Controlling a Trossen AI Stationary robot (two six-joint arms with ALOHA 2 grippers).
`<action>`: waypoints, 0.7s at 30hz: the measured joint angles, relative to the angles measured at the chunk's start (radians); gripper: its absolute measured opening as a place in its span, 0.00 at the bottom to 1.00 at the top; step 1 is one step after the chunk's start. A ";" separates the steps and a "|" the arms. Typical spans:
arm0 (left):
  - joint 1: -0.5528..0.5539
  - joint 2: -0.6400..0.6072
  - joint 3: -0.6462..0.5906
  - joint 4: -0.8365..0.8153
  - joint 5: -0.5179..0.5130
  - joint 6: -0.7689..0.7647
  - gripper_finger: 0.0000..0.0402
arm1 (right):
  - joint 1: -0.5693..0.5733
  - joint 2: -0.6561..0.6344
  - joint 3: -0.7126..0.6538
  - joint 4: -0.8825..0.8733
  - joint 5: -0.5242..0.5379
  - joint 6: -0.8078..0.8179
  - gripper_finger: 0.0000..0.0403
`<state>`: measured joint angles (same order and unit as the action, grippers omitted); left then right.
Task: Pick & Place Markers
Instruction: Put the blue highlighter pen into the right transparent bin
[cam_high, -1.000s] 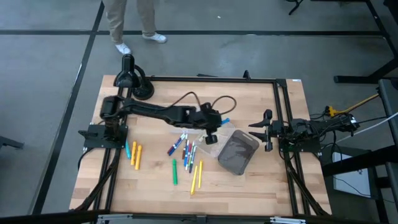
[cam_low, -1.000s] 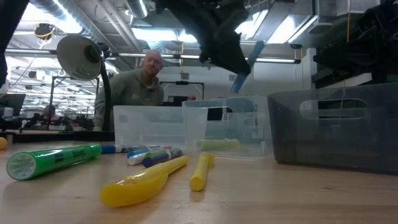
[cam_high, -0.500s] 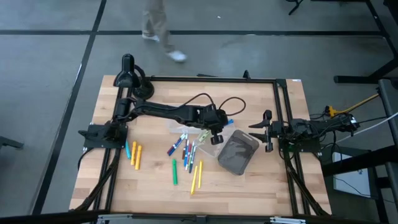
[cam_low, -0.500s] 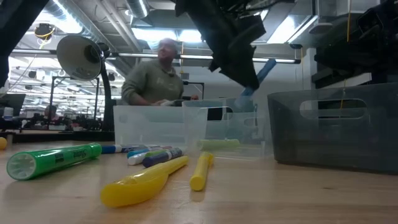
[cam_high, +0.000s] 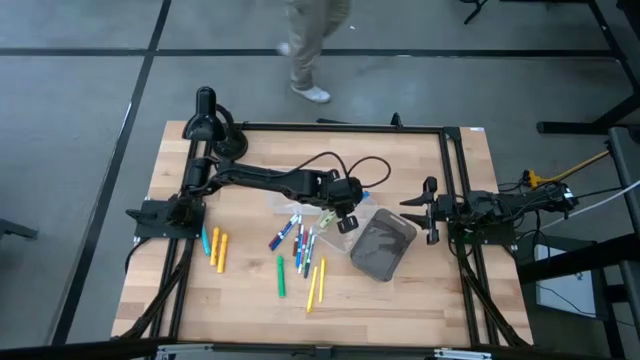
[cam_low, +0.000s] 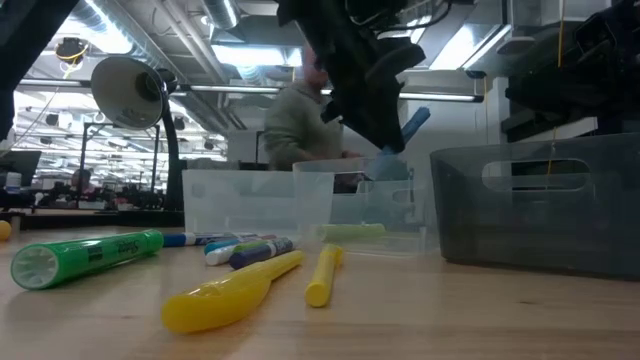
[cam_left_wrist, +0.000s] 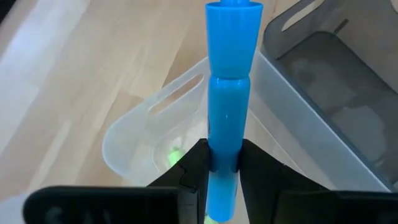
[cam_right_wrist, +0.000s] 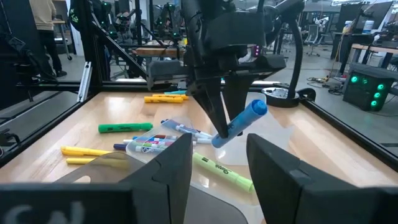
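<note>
Here the blue marker (cam_left_wrist: 227, 118) sits clamped in the left hand (cam_left_wrist: 224, 163) above the clear tray (cam_left_wrist: 149, 124); the hand should sink lower before letting go; the right hand (cam_high: 431, 211) waits open beside the grey bin (cam_high: 383, 245).

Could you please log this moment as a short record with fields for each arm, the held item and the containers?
left gripper: above the clear tray, shut on the blue marker
right gripper: waiting at the table's right side, fingers open, holding nothing
clear tray: holds a yellow-green marker
dark grey bin: beside the clear tray; contents cannot tell
loose markers: scattered on the wooden table
</note>
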<state>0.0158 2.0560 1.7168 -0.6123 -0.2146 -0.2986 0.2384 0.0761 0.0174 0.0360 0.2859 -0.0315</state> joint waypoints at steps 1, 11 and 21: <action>0.000 0.000 0.000 -0.006 0.000 -0.014 0.16 | 0.000 0.000 0.000 0.000 0.000 0.000 0.38; 0.000 0.000 -0.001 -0.080 0.007 -0.158 0.16 | 0.000 0.000 0.000 0.000 0.000 0.000 0.38; 0.000 0.014 -0.002 -0.113 0.053 -0.216 0.16 | 0.000 0.000 0.000 0.000 0.000 0.000 0.38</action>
<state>0.0154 2.0695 1.7149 -0.7255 -0.1616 -0.5148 0.2383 0.0761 0.0174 0.0357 0.2863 -0.0315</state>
